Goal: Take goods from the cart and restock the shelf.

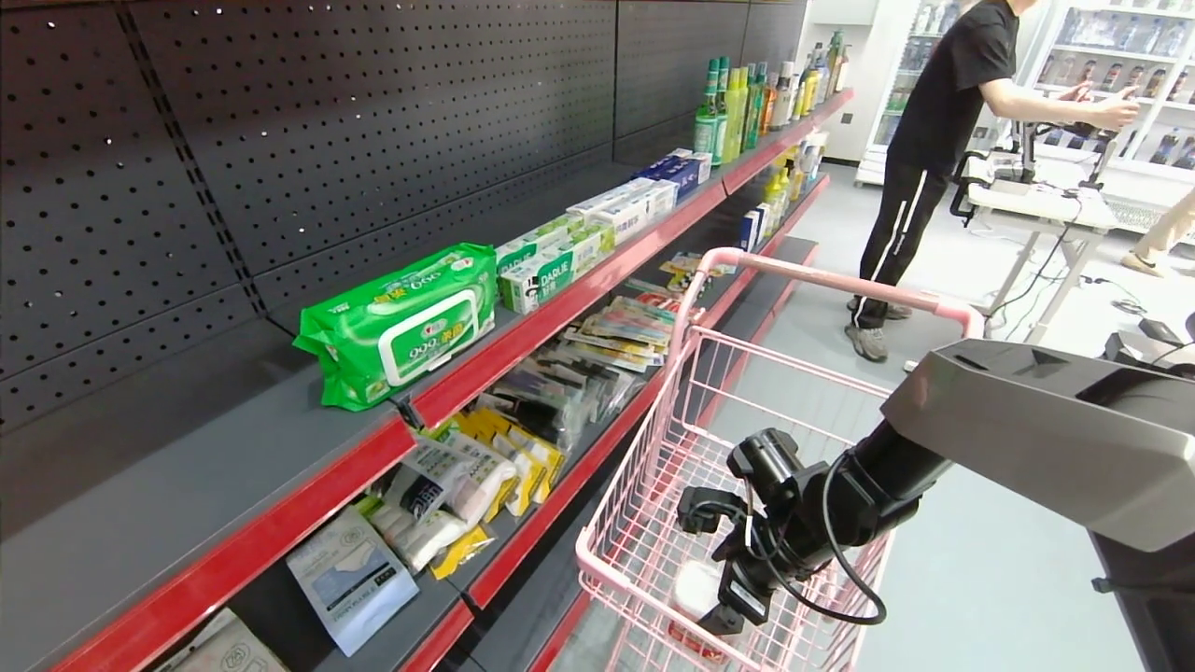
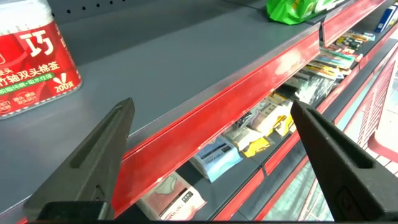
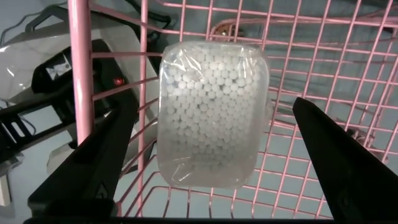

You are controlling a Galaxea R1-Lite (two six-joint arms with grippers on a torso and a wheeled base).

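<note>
Plainly a job for the right gripper [image 1: 724, 611]: spread wide, low inside the pink cart [image 1: 747, 271] at 5 o'clock of the head view, poised over the clear tub of cotton swabs [image 3: 211, 115]. Meets the tub end-on, with the swab tips facing up the approach line and the long axis probably running straight toward the wrist. Flanks the narrower width of that end face, one finger to each side, without contact as far as visible. Calls for a straight drop and a squeeze, no turn of the wrist, by this reading. Well apart, by the near part of the upper shelf [image 1: 187, 467], out of the head view past its lower left, the left gripper [image 2: 211, 104], likewise spread and holding nothing, just beside a red canister [image 2: 31, 56] standing on the grey board. Leaves the lift toward 10 o'clock for after the grasp.
</note>
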